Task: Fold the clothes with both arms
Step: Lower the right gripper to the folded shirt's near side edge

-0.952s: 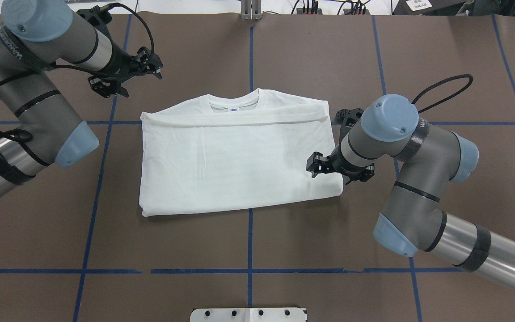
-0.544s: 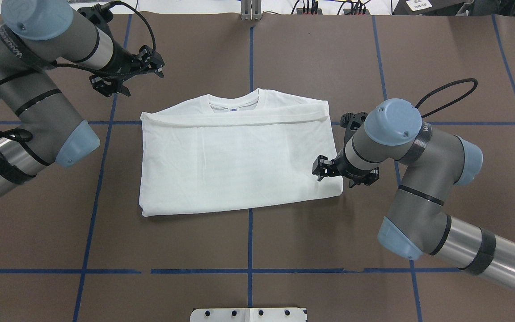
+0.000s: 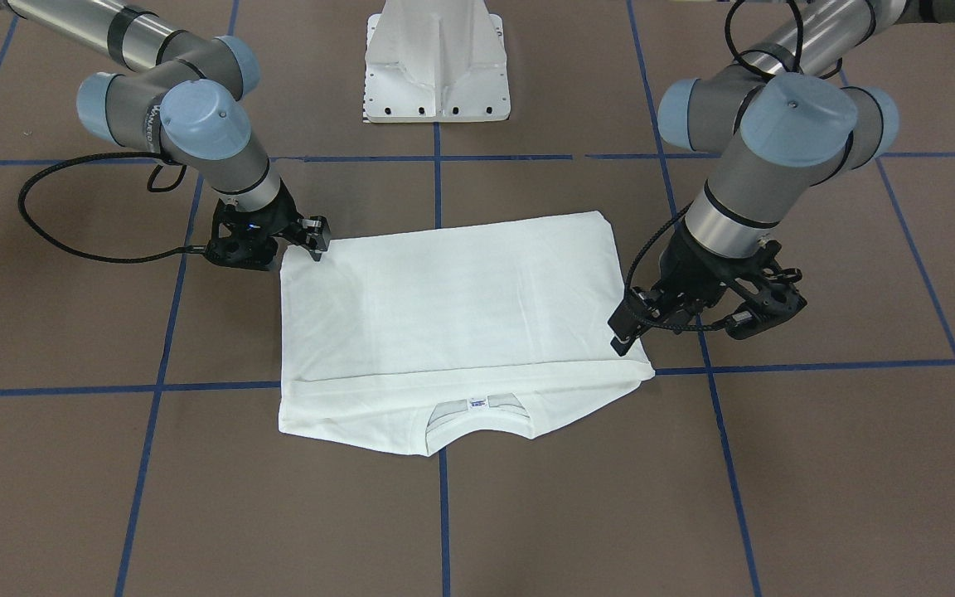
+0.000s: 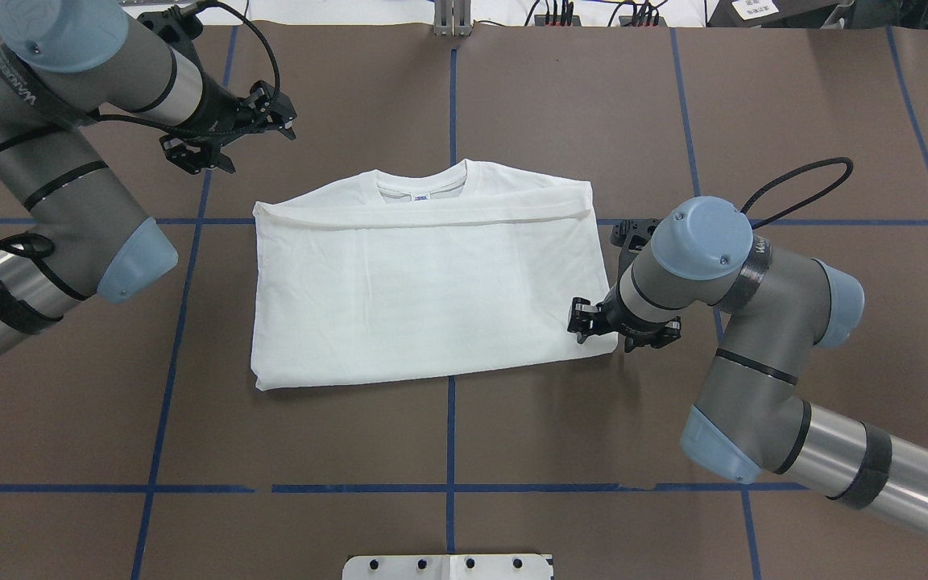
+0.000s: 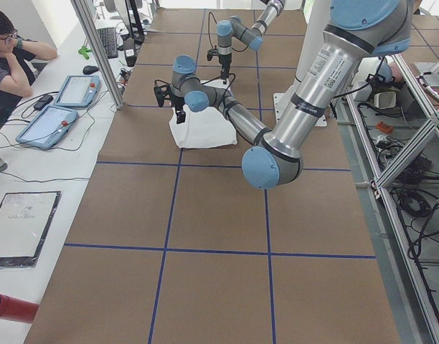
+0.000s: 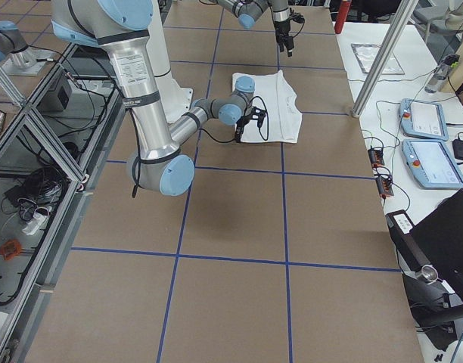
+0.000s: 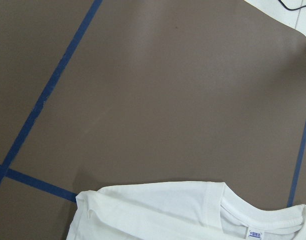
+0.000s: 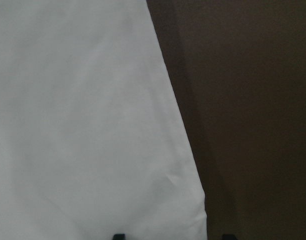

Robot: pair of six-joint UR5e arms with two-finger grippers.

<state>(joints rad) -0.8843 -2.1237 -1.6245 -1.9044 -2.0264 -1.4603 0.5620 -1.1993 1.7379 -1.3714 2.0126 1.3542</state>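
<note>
— Moved?
— I log my right pincer [image 4: 615, 332] shifted toward the white T-shirt's [image 4: 424, 282] near right corner; left pincer [image 4: 234, 141] barely.
— Grips?
— Both released, jaws spread: right straddles the cloth's edge, left hovers off the far left corner.
— Item?
— Soft knit, folded rectangular, ribbed neck, label showing; flat, centre of the matte brown table [image 4: 464, 435].

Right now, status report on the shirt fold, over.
Left gripper open, raised beyond T-shirt far corner. Right gripper open, low at near corner. T-shirt folded flat. Nothing in the way.
</note>
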